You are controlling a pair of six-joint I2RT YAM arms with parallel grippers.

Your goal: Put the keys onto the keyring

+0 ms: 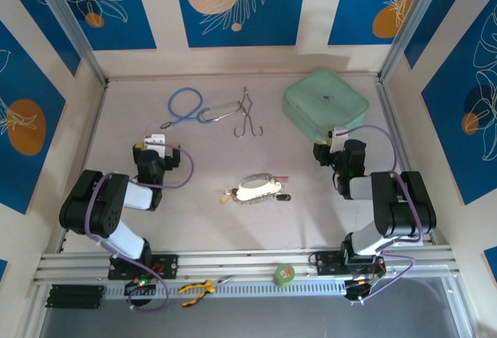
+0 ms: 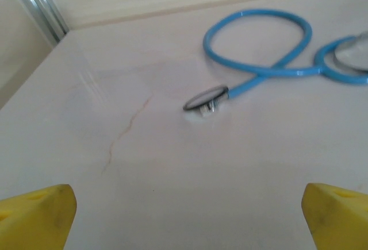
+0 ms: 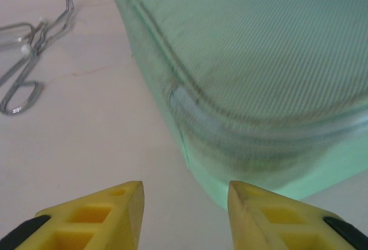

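The keyring (image 1: pixel 257 186), a pale oval loop, lies mid-table in the top view. A black-headed key (image 1: pixel 284 196) rests just to its right. Small yellow pieces (image 1: pixel 227 195) lie at its left end and a red one at its right end; whether they hang on the ring I cannot tell. My left gripper (image 1: pixel 158 145) sits far left of the ring. Its yellow fingertips (image 2: pixel 40 215) are spread wide over bare table, so the left gripper (image 2: pixel 187 218) is open. My right gripper (image 1: pixel 332 142) is off to the right, and the right gripper (image 3: pixel 185 207) is open with nothing between its fingers (image 3: pixel 115 212).
A mint-green zip case (image 3: pixel 259 60) lies directly ahead of the right gripper, also at the back right (image 1: pixel 324 103). Steel forceps (image 1: pixel 247 114) and a blue cord loop (image 2: pixel 259 37) lie at the back. Yellow-handled pliers (image 1: pixel 198 287) and a green tape roll (image 1: pixel 285 274) rest on the front rail.
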